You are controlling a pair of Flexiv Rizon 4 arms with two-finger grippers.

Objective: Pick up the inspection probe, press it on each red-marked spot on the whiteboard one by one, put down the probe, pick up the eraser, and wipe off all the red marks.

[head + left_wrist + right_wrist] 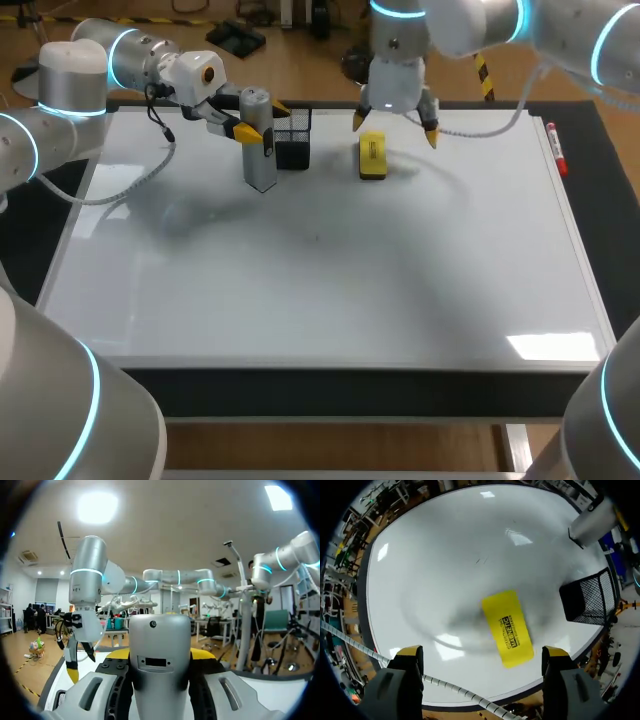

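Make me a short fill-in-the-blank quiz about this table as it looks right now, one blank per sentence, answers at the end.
1. The left gripper is shut on the grey ____.
2. The right gripper hangs above the eraser with its fingers ____.
3. The eraser lying on the whiteboard is ____ in colour.
4. Between that held tool and the eraser stands a black mesh ____.
Missing words: probe; open; yellow; basket.
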